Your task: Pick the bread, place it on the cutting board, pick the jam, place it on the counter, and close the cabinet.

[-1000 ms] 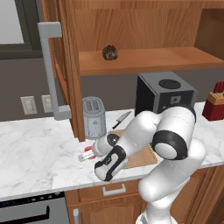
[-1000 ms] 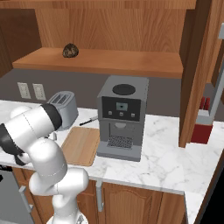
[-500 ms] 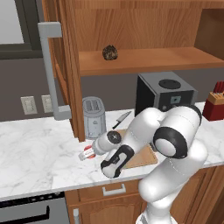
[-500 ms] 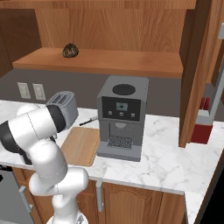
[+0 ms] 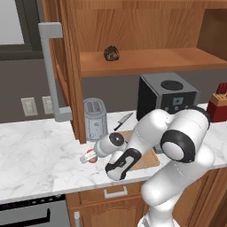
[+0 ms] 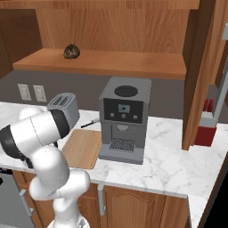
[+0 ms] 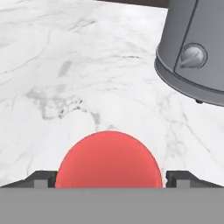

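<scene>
Red round-topped jam between open fingers of end effector, on veined marble counter, rough bread on shelf.

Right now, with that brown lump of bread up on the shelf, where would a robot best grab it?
Probably across its widest middle, one finger on each flank, coming in level from the open front. The bread is a roundish, rough lump with no handle or edge, so opposite sides give the surest pinch. It rests on the shelf with the cabinet's back wall behind it, so the front looks like the freest way in.
</scene>
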{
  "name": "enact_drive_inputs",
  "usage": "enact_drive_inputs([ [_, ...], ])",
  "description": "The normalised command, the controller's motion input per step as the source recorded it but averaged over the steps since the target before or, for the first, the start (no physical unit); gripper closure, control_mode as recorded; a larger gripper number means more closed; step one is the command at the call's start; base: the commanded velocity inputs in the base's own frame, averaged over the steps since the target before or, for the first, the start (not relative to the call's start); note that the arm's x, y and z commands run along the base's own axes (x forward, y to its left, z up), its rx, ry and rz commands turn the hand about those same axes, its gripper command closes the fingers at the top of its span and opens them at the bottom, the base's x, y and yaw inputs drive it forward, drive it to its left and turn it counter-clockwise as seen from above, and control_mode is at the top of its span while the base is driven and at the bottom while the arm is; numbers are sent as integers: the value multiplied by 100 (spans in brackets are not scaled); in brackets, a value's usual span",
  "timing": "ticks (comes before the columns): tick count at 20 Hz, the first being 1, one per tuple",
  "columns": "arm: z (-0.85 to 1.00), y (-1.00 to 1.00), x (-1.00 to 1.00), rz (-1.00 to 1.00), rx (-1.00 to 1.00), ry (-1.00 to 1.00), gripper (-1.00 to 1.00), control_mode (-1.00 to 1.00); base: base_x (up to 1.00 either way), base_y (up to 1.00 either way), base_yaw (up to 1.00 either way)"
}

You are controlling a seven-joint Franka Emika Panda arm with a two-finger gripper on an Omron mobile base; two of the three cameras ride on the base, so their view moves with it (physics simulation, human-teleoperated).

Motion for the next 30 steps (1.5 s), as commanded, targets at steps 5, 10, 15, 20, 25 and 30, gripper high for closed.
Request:
enact_drive_inputs([
  [5, 0, -3, -51, 0, 0, 0, -100, -100, 0, 0, 0],
  [10, 1, -16, -41, 0, 0, 0, -100, -100, 0, 0, 0],
  [15, 11, -29, -31, 0, 1, 0, -100, -100, 0, 0, 0],
  [20, 18, -41, -23, 0, 3, 0, -100, -100, 0, 0, 0],
  [25, 23, -45, -14, 0, 2, 0, -100, -100, 0, 0, 0],
  [30, 25, -42, -14, 0, 1, 0, -100, -100, 0, 0, 0],
])
